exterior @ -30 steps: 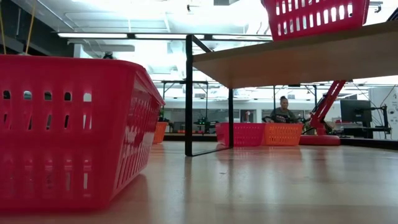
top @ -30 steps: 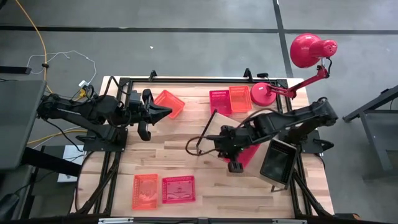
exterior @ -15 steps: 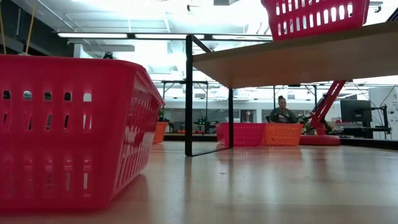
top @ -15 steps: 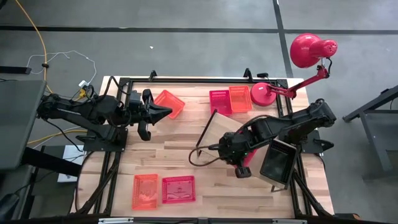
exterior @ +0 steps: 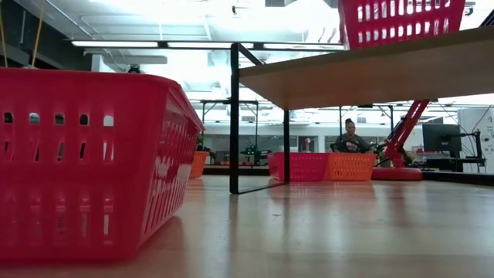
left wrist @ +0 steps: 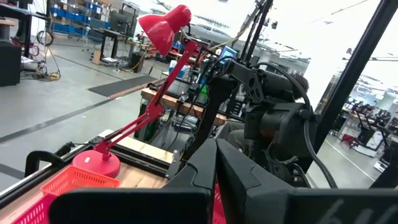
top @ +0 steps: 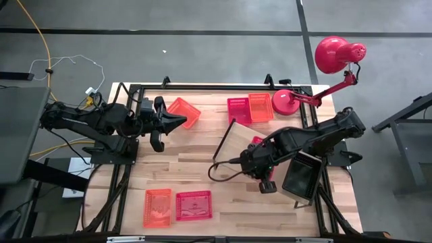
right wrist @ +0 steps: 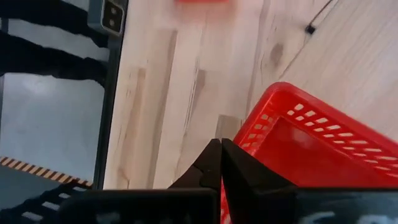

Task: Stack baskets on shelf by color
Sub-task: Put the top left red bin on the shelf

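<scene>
Holding: right gripper (top: 251, 156), jaws together on the rim of a red basket (right wrist: 311, 149), above the shelf (top: 237, 140).
Shelf: pale board lying aslant on the table (top: 196, 172), right of its middle, with a thin black bracket (exterior: 235, 116) at its end nearer the table's middle.
Red basket: mostly hidden under the right arm in the high view; in the low view it shows above the shelf's top face.
Left gripper (top: 181, 121): near the table's far left corner, jaws together; its tip overlaps an orange basket (top: 184, 111), grip cannot be told.
Far edge: red basket (top: 238, 111) and orange basket (top: 260, 106) touching side by side, just beside the lamp (top: 287, 102) base.
Near edge: orange basket (top: 157, 206) and red basket (top: 194, 205) side by side, left of middle.
Right edge: black basket (top: 300, 174) beside the right arm.
Background: seated person (exterior: 351, 140) beyond the table.
</scene>
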